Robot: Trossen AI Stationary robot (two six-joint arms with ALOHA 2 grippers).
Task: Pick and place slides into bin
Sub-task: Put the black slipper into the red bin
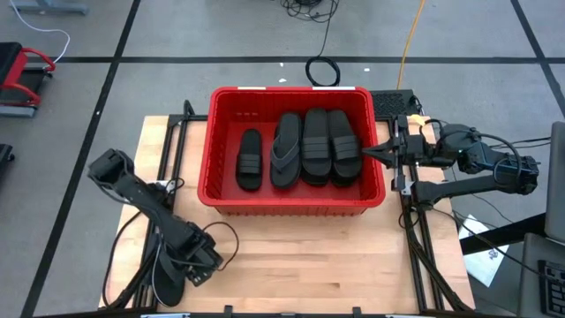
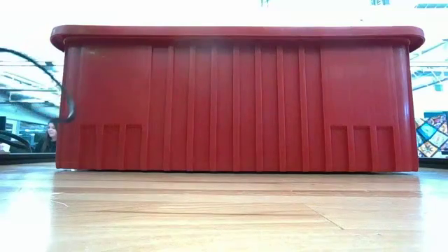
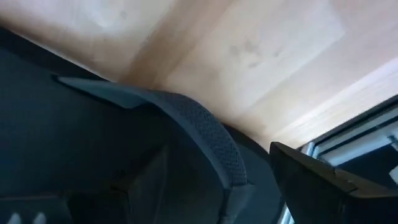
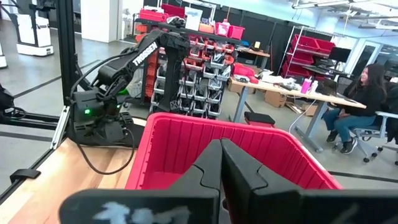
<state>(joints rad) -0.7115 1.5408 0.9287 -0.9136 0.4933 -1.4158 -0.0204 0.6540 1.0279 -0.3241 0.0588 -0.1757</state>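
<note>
The red bin stands at the middle of the table; its near wall fills the low view. Inside, side by side on its floor, lie a short ribbed slide, a thong flip-flop and two wide-band slides. Another black slide lies at the table's near left corner. My left gripper is low over it and open. Its woven strap rises close beside one finger, a gap between them. My right gripper is shut and empty over the bin's right rim, pointing toward the table's left.
Metal frame rails run along the table's left and right sides. Cables loop beside my left arm. Bare wood lies in front of the bin. A person sits at a desk beyond the table.
</note>
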